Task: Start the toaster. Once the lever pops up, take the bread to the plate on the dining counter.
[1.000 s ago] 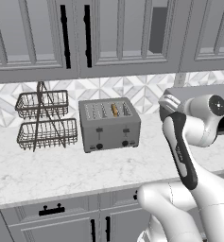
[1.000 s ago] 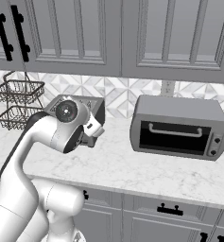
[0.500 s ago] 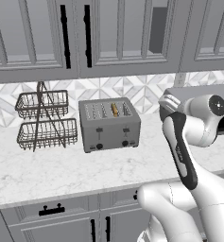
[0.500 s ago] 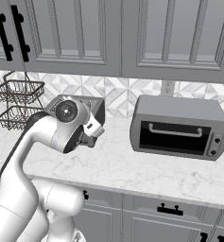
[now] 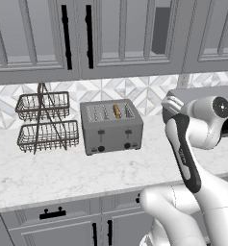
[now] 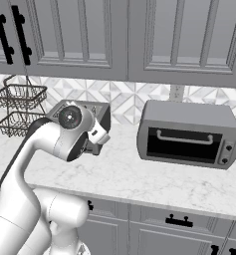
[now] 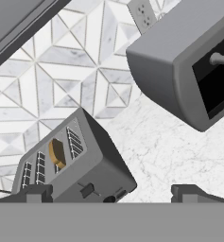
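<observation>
The grey four-slot toaster (image 5: 111, 127) stands on the counter against the tiled wall. The golden-tan bread (image 5: 116, 111) sits in its third slot from the left. Both black levers (image 5: 101, 131) sit high on the front, above the knobs. In the hand view the toaster (image 7: 87, 168) lies tilted at the lower left, with the bread (image 7: 57, 153) showing in a slot. My gripper (image 7: 112, 194) is open, fingertips (image 7: 35, 193) far apart, hovering right of and in front of the toaster, holding nothing. The arm hides most of the toaster (image 6: 100, 110) in the right base view. Plate and dining counter are out of view.
A grey toaster oven (image 6: 189, 133) stands to the right of the toaster. A two-tier wire basket (image 5: 45, 122) stands to its left. Upper cabinets hang over the white marble counter (image 5: 62, 175). A wall outlet (image 6: 177, 92) sits above the toaster oven.
</observation>
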